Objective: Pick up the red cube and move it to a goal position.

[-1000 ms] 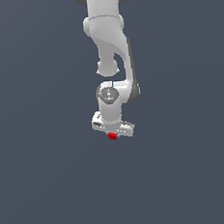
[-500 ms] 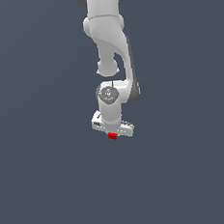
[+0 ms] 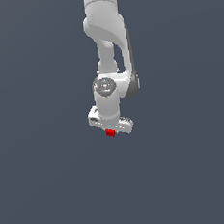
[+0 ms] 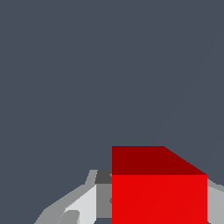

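**Red cube held in my claw, above the grey floor**

My arm [image 3: 108, 46] comes down from the top of the exterior view, and my gripper [image 3: 110, 132] hangs at its lower end. The red cube [image 3: 110, 132] sits just under the white gripper body, between my fingers. It is much narrower than the gripper body. My claw is closed down to the width of the cube and grips it on two sides.

The cube has no long axis, all its sides look equal. In the exterior view it is turned slightly, following the slant of the gripper body, which is lower on the exterior view's right.

The wrist view shows what the exterior view cannot: the red cube [image 4: 159, 192] very near, with one bright face and one darker face, and a light grey finger [image 4: 83, 205] touching its side. The other finger is mostly hidden at the picture's edge. The exterior view alone shows the lower part of the arm.

Around everything is only a plain dark grey surface [image 3: 43, 188]. I see no container in either view.
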`<state>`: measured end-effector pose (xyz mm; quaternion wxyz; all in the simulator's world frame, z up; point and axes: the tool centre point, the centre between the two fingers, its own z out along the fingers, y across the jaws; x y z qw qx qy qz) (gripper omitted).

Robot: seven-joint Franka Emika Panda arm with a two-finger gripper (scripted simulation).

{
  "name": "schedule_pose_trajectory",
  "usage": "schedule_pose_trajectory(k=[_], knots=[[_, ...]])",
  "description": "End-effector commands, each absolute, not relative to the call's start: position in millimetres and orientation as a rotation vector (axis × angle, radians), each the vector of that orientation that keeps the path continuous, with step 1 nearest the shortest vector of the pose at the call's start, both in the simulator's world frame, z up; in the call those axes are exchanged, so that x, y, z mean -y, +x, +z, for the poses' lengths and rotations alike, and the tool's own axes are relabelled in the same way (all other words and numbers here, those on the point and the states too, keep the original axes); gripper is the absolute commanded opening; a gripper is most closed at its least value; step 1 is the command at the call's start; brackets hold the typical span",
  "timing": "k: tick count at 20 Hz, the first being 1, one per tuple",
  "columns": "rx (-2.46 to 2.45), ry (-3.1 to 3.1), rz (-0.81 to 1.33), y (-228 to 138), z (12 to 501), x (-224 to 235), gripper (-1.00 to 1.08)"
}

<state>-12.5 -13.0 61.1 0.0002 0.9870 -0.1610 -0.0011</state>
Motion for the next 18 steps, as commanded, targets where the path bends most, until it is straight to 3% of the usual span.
schedule_pose_trajectory(k=[1,11,18], knots=[[0.506,3.100,-0.001,-10.3,81.2,17.0,-1.00],[0.506,3.100,-0.001,0.4,178.1,36.5,-1.00],[0.507,3.101,0.000,6.5,220.2,45.2,-1.00]])
